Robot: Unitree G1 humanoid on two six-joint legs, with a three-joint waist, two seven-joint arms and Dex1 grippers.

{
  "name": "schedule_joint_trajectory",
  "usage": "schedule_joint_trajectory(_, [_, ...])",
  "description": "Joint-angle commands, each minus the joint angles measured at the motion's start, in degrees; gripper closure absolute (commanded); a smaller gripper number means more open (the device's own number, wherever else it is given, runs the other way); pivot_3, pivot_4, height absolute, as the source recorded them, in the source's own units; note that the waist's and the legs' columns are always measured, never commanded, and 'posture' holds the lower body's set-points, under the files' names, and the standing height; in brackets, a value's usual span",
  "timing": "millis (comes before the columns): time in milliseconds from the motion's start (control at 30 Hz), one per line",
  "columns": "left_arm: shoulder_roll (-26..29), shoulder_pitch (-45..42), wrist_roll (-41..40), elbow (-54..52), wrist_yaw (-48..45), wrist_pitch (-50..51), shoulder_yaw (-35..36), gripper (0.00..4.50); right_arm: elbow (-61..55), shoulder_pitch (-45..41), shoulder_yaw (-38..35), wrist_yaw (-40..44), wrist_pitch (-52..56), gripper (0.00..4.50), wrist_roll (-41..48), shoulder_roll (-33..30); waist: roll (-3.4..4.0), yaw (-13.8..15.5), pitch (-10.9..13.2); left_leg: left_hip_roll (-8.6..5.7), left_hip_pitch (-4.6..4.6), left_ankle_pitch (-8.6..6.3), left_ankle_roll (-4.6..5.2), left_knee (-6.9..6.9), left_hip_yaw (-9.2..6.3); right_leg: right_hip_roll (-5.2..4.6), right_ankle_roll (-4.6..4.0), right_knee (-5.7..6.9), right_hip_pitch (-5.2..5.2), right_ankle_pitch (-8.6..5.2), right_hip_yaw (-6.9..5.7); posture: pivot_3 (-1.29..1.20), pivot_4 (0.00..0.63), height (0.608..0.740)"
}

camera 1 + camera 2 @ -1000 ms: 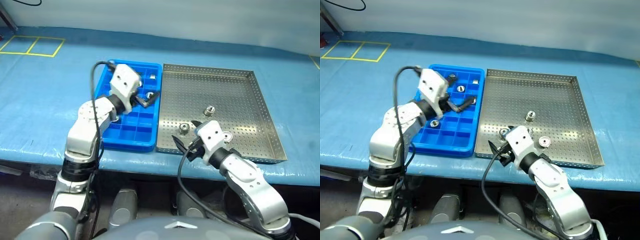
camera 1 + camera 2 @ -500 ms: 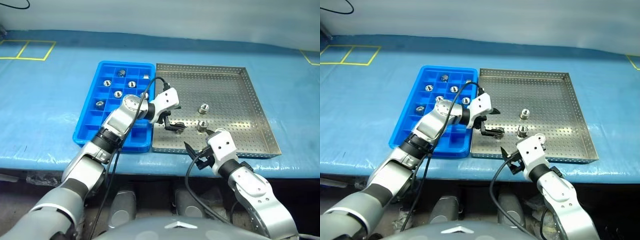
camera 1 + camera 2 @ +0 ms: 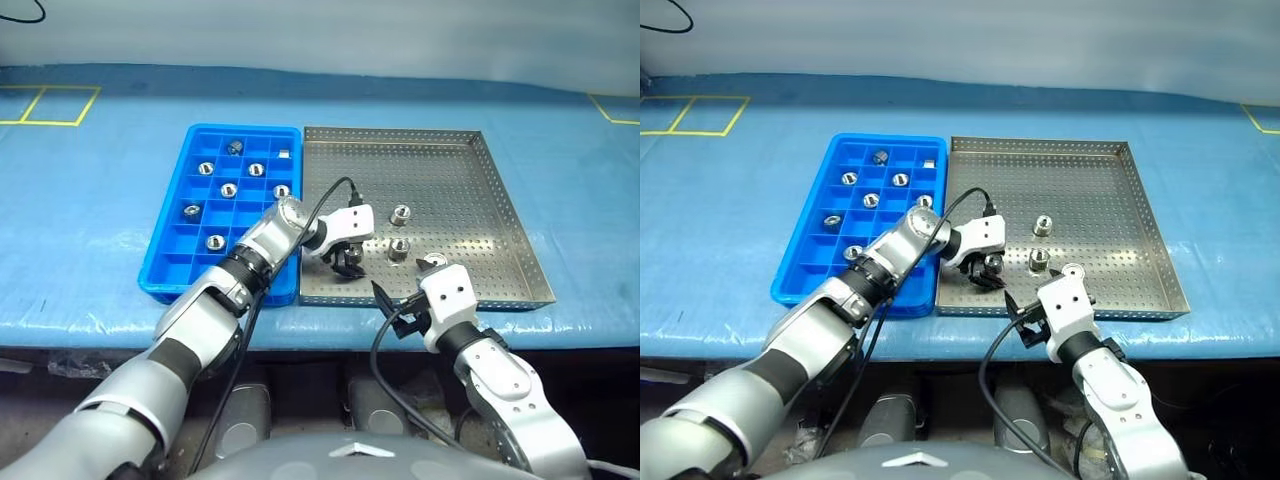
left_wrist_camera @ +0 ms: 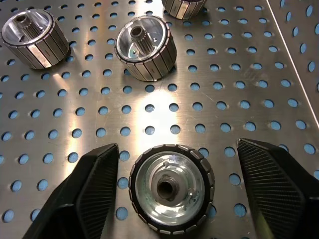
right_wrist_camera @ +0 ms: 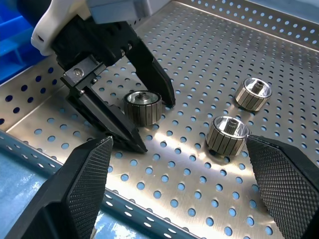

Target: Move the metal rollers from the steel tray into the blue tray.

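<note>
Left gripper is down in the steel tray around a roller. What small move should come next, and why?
Probably close the left gripper on the roller between its fingers. That roller stands upright on the steel tray, and both fingers flank it with gaps on each side, so nothing is gripped yet. Three other rollers stand apart, clear of the fingers.

Shiny ribbed metal rollers (image 4: 172, 187) sit on the perforated brushed steel tray (image 3: 470, 200); blue tray (image 3: 170, 255) glossy plastic.
</note>
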Motion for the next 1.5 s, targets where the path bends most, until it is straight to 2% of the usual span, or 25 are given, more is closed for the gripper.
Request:
schedule_joint_trajectory(33, [-0.3, -1.62, 1.04, 0.35, 0.03, -0.61, 1.21, 1.87, -0.97, -0.62, -0.21, -0.3, -1.46, 0.0, -0.42, 0.43, 0.0, -0.01, 0.0, 0.0, 0.0, 0.0, 0.0, 0.0, 0.0, 0.0, 0.0, 0.0, 0.0, 0.0, 0.0, -0.22, 0.15, 0.74])
schedule_joint_trajectory(133, [0.14, -1.83, 0.52, -0.78, 0.28, -0.35, 2.35, 2.67, -0.7, -0.95, -0.29, -0.15, -1.4, 0.0, -0.51, 0.49, 0.0, -0.03, 0.0, 0.0, 0.0, 0.0, 0.0, 0.0, 0.0, 0.0, 0.0, 0.0, 0.0, 0.0, 0.0, -0.21, 0.15, 0.74])
schedule_joint_trajectory(300, [2.11, -0.72, -3.32, -9.66, 4.59, 3.2, 9.53, 2.67, -0.18, -3.31, 0.6, 0.79, -0.95, 0.0, -0.39, 0.17, 0.04, -0.06, 0.04, 0.03, -0.02, 0.0, 0.0, -0.01, 0.0, 0.01, 0.0, 0.03, -0.06, 0.0, 0.0, -0.17, 0.15, 0.74])
schedule_joint_trajectory(433, [2.44, 3.41, -6.19, -20.34, 14.31, 7.42, 18.14, 2.67, 0.57, -6.02, 2.0, 1.95, -0.8, 0.0, 0.12, 0.04, 0.06, 0.48, 0.04, 0.02, 0.0, 0.0, 0.0, -0.06, -0.01, 0.01, 0.0, 0.01, -0.02, 0.0, 0.0, -0.13, 0.15, 0.74])
schedule_joint_trajectory(600, [3.04, 12.88, -6.19, -37.51, 27.42, 12.54, 26.18, 2.67, 3.41, -11.79, 4.92, 5.32, -1.07, 0.0, 0.8, -0.82, 0.08, 0.94, 0.06, 0.03, 0.15, 0.0, 0.01, -0.18, 0.0, 0.04, 0.02, 0.04, 0.03, 0.01, 0.04, -0.04, 0.15, 0.74])
schedule_joint_trajectory(900, [2.35, 34.28, -1.93, -64.4, 46.23, 17.29, 33.77, 2.67, 12.64, -22.08, 10.45, 11.38, -5.7, 0.0, 1.02, -0.13, 0.08, 4.52, 0.07, -0.01, 0.17, 0.03, -0.01, -0.12, -0.09, 0.07, 0.02, 0.03, 0.16, 0.03, 0.01, 0.09, 0.15, 0.74])
schedule_joint_trajectory(1067, [1.3, 45.69, -0.55, -75.83, 51.21, 23.77, 34.57, 2.67, 15.1, -24.04, 12.08, 13.37, -7.28, 0.0, 1.65, 0.86, 0.05, 6.54, 0.08, -0.02, 0.15, 0.02, -0.03, -0.04, -0.16, 0.06, 0.01, 0.02, 0.2, 0.02, -0.05, 0.16, 0.15, 0.74])
schedule_joint_trajectory(1233, [0.63, 54.46, 0.23, -81.6, 53.67, 27.87, 33.66, 2.67, 16.93, -24.91, 13.44, 15.11, -8.34, 0.0, 1.84, 1.54, 0.05, 7.84, 0.09, 0.0, 0.16, 0.01, -0.05, 0.03, -0.17, 0.04, 0.0, 0.03, 0.2, 0.01, -0.11, 0.21, 0.15, 0.74])
schedule_joint_trajectory(1500, [-0.93, 58.37, 1.24, -83.79, 57.98, 30.73, 32.11, 2.67, 17.9, -25.61, 13.64, 16.45, -9.07, 0.0, 1.92, 1.37, 0.05, 8.44, 0.09, 0.0, 0.15, -0.04, -0.13, 0.07, -0.2, -0.02, -0.01, -0.04, 0.0, 0.0, -0.19, 0.21, 0.15, 0.74])
